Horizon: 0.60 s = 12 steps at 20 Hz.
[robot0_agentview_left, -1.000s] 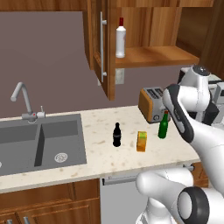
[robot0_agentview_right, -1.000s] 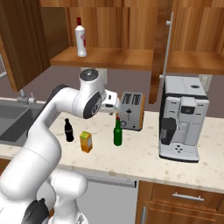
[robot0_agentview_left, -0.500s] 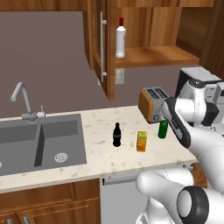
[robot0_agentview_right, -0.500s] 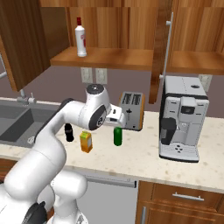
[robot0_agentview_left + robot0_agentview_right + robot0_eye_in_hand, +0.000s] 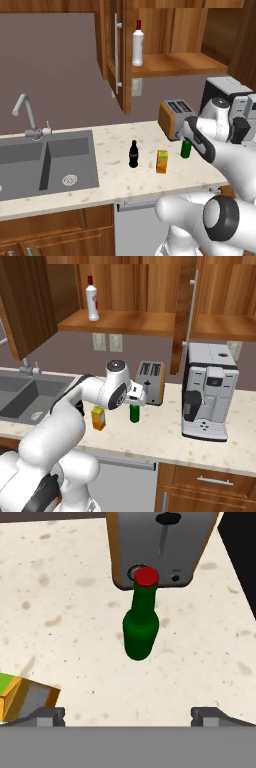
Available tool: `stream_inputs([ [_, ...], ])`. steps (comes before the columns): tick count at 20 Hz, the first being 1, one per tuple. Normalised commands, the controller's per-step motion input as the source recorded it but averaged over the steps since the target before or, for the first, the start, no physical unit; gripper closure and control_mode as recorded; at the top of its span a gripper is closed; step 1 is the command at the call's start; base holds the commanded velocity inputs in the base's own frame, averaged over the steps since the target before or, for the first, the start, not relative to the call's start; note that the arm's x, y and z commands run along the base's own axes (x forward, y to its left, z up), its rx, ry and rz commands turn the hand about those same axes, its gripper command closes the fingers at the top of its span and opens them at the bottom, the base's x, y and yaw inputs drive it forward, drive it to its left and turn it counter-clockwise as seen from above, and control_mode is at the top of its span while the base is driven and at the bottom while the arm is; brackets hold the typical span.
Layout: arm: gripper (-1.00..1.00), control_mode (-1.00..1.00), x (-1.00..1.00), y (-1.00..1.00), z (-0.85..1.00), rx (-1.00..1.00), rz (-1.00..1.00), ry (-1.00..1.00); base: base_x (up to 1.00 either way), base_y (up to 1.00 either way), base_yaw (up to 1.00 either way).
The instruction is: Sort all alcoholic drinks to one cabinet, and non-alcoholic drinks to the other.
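**Arm drops in on the green bottle**

While the white bottle (image 5: 138, 44) already stands on the open cabinet shelf (image 5: 175, 64), the left base view shows the arm swung down lower than a second ago, now screening only the top of the green bottle (image 5: 186, 149); cola bottle (image 5: 133, 154) and juice carton (image 5: 161, 161) wait mid-tabletop (image 5: 120, 180).

Right base view: the gripper (image 5: 137, 397) has come down right over the green bottle (image 5: 134, 413), toaster (image 5: 150, 375) just behind, coffee machine (image 5: 208, 390) well apart.

Hand view: jaws spread wide and empty, green bottle (image 5: 141, 624) upright between and ahead (a grasp looks imminent). Toaster (image 5: 160, 547) crowds behind; juice carton (image 5: 27, 696) sits near one side, bare tabletop on the other.
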Motion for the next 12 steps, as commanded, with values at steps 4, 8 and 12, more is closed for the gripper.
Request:
stream_inputs([
  [4,-1.0,-1.0,0.4,-0.01,-0.47,0.0,0.0,0.0,0.0,0.0,0.0],
  [8,-1.0,-1.0,0.24,-0.03,-0.27,0.0,0.0,0.0,0.0,0.0,0.0],
  [12,-1.0,-1.0,0.13,-0.1,-0.21,0.0,0.0,0.0,0.0,0.0,0.0],
])
